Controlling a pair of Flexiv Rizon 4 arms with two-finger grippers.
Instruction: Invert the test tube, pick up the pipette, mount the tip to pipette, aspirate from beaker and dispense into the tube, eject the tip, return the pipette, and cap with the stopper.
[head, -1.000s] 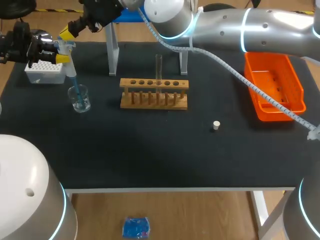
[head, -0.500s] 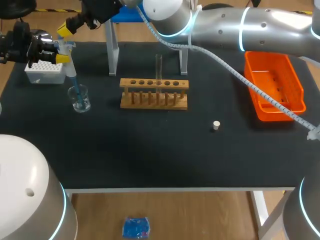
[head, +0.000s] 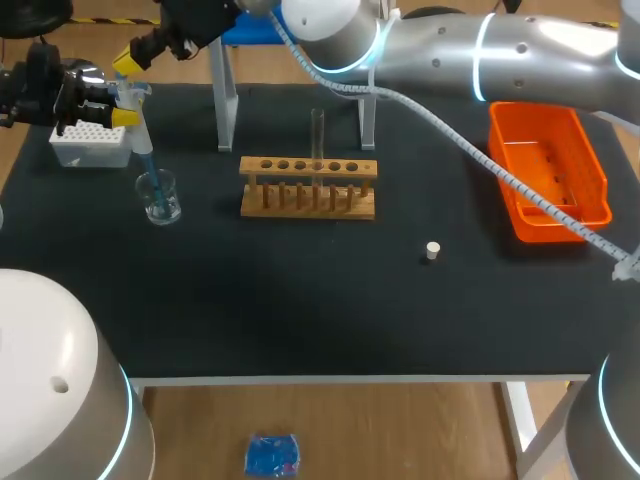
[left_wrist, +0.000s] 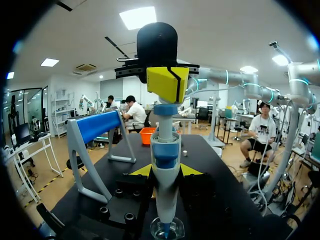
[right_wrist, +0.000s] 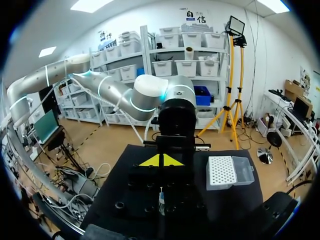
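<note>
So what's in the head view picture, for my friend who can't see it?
The left end effector holds a pipette dipped into the beaker on the left. A test tube stands in the wooden rack at centre; a stopper lies apart.

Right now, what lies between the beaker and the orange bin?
In the head view, the wooden rack with the upright test tube stands between them.

table (head: 300, 300): looking matt black, cloth-like
rack (head: 300, 212): showing plain unpainted wood
beaker (head: 160, 197): looking clear, glassy
bin (head: 548, 170): shining as glossy orange plastic
pipette (left_wrist: 165, 170): showing smooth white-and-blue plastic
</note>
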